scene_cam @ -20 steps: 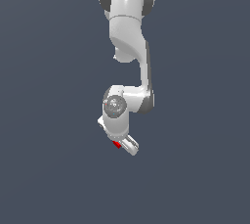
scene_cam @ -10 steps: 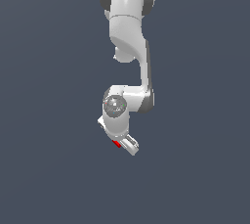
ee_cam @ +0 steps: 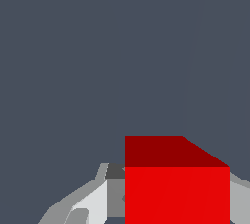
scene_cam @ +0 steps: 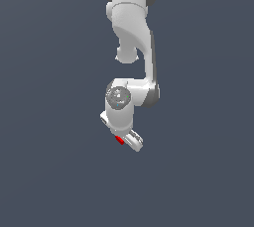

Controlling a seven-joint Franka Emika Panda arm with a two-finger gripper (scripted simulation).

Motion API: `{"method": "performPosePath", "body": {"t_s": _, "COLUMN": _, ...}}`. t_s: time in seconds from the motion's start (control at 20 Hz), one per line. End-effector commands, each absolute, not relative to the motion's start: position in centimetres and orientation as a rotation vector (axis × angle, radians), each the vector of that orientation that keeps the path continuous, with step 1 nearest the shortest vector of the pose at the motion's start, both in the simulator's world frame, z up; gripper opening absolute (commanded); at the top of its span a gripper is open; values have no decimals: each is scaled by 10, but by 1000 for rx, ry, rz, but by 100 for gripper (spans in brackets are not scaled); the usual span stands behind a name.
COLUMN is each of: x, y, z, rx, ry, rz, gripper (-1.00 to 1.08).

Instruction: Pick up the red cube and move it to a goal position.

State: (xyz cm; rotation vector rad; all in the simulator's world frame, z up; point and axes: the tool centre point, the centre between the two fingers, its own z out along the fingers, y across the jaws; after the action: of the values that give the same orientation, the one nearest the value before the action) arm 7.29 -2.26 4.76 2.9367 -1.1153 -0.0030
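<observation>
Plainly, little can be made out beyond the arm [scene_cam: 130,37] itself, which hangs against a flat slate-grey backdrop with no edge, corner or supporting surface to be seen in either view. In the exterior view the arm's upper part is cut off by the frame's top edge. It comes down through a bend to a rounded wrist, and the gripper [scene_cam: 125,140] sits at its lowest end, tilted toward the exterior view's right.

Starting from the exterior view's left, the red cube [scene_cam: 119,140] shows only as a small red sliver on the gripper's left side, touching the white body; most of it is hidden behind the gripper. Just right of it the white end of the gripper's body sticks out at a slant. Neither finger can be picked out there.

The wrist view is closer. A pale grey finger [ee_cam: 93,203] lies against one side of the red cube [ee_cam: 177,189], and a thin strip of the other finger shows at the cube's opposite side, nearly lost at the frame edge. The cube's lower part is cut off by the frame. It sits between the two fingers, with the jaws clenched upon it, a darker red face turned away from the camera and a bright one toward it
</observation>
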Motion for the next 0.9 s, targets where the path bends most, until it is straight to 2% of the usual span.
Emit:
{"method": "performPosePath", "body": {"t_s": 0.0, "x": 67, "y": -19, "z": 61, "rx": 2938, "ry": -1115, "rz": -1, "gripper": -100}}
{"method": "performPosePath", "body": {"t_s": 0.85, "x": -1, "y": 14, "z": 198, "rx": 2938, "ry": -1116, "rz": -1, "gripper": -100}}
